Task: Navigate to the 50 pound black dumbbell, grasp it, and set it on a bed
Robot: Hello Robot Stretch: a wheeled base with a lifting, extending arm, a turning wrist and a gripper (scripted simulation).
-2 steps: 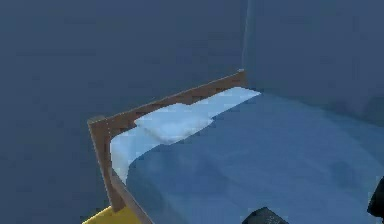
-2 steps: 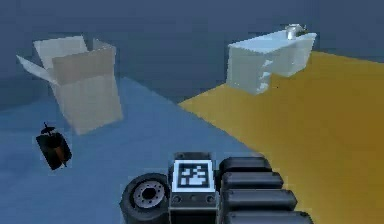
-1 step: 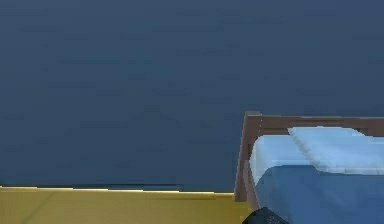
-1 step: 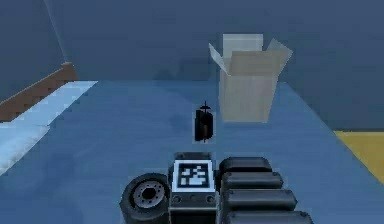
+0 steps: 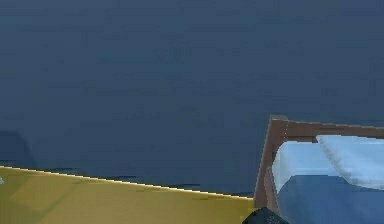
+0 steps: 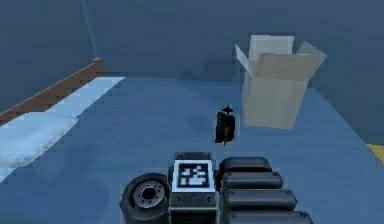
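A small black dumbbell-shaped thing stands upright over the blue bed cover, in the middle of the arm side view. The bed has a white pillow and a brown wooden headboard at that view's left. The arm's end shows at the bottom edge: ribbed dark segments, a white square with black marks, and left of it the gripper's dark round body. Its far end is not distinct, so I cannot tell whether it holds anything. The bed also sits at the forward view's lower right.
An open cardboard box stands past the black thing, right of centre. Dark blue walls close the room ahead and to the side. Yellow floor runs along the forward view's bottom left.
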